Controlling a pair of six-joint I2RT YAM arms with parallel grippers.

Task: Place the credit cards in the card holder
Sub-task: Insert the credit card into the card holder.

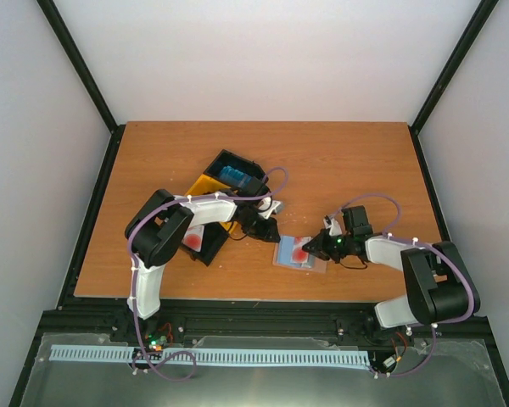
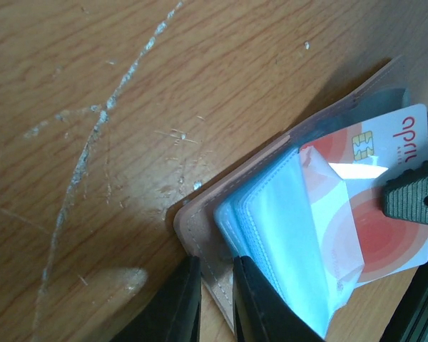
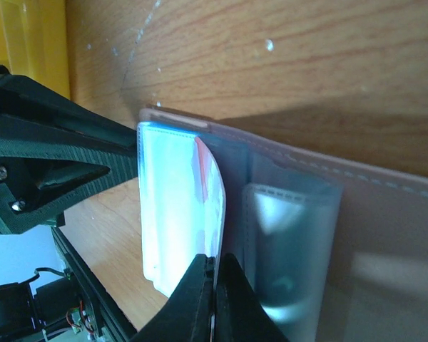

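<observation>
The tan-pink card holder (image 1: 301, 259) lies open on the table between my grippers, its clear sleeves (image 2: 292, 242) fanned up. My left gripper (image 2: 217, 288) is shut on the edge of its tan cover (image 2: 200, 231), pinning it. My right gripper (image 3: 215, 285) is shut on the edge of a red and white credit card (image 2: 385, 228), which sits partly inside a clear sleeve (image 3: 171, 199). In the top view the left gripper (image 1: 267, 231) is at the holder's left side and the right gripper (image 1: 316, 248) at its right. A light blue card (image 1: 235, 176) lies in the far bin.
The black-yellow-black three-bin tray (image 1: 205, 185) stands left of the holder, under my left arm; something red (image 1: 192, 240) shows in its near bin. Its yellow bin (image 3: 25, 35) shows in the right wrist view. The table's front edge (image 1: 237, 297) is close.
</observation>
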